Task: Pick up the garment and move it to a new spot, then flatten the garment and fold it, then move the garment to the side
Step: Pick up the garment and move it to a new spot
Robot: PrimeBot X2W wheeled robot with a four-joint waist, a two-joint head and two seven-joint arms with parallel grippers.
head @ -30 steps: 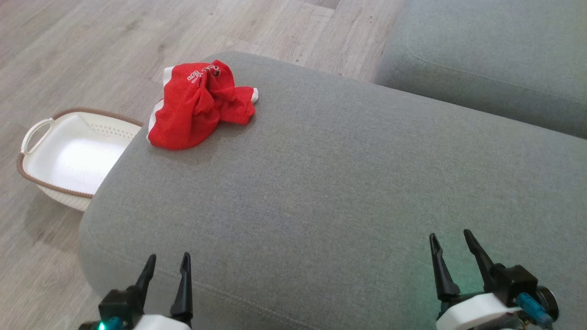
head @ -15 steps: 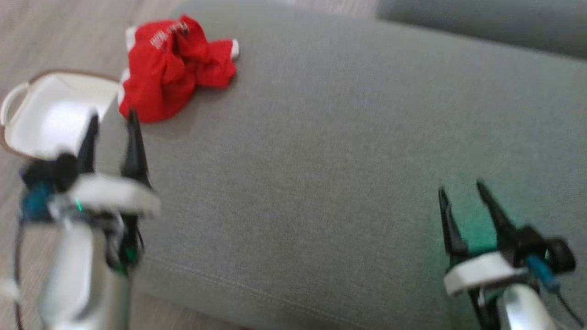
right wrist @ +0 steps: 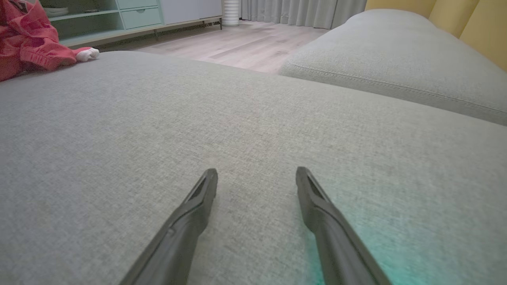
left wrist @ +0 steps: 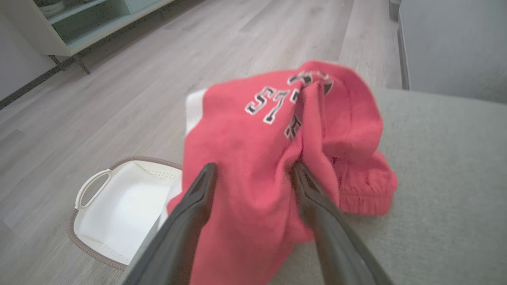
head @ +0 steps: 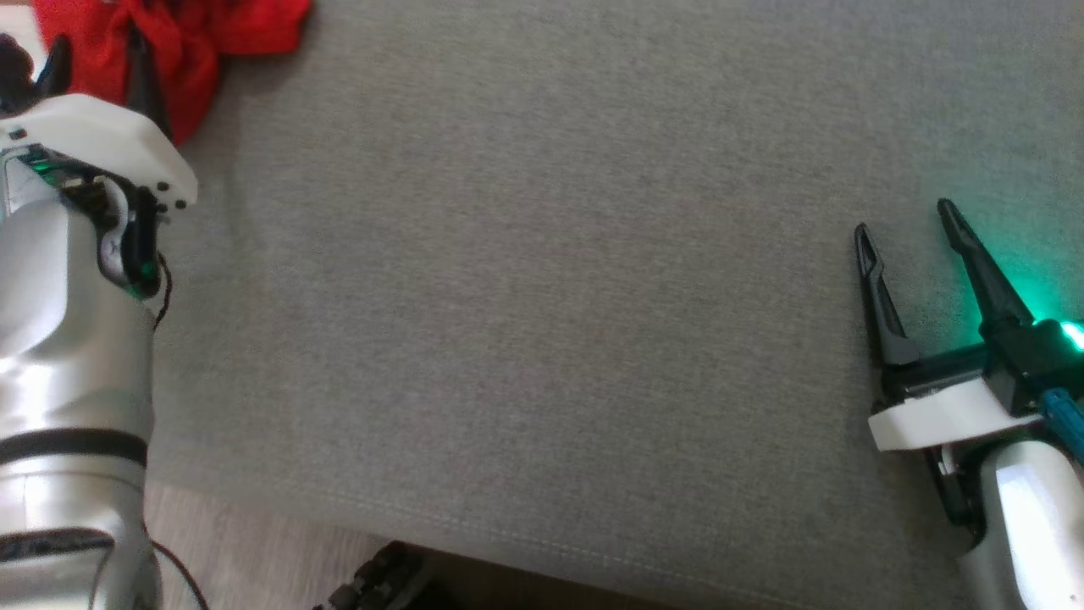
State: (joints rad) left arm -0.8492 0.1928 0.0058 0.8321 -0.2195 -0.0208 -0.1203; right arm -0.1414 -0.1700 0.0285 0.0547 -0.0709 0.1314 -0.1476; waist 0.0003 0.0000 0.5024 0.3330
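Garment (head: 195,34), crumpled red on the grey cushion (head: 525,296) at the head view's upper left, seems at the pick-up step: left gripper (left wrist: 253,168) hangs at it, fingers spread, right gripper (head: 903,219) open at lower right, so next: lower and pinch a fold.

In the head view the left gripper (head: 97,66) sits at 10 o'clock, its two dark fingers spread wide and pointing toward 12. Behind it come a white wrist shell (head: 93,135) and the silver left forearm (head: 68,356), which rises from 8 o'clock. The right gripper (head: 904,219) lies at 3 o'clock, jaws likewise wide apart, fingers slanting toward 11, with a green lamp (head: 1071,335) glowing on its wrist. The pale right forearm (head: 1025,508) enters from 4 o'clock. Each wrist view shows its own fingers well parted.
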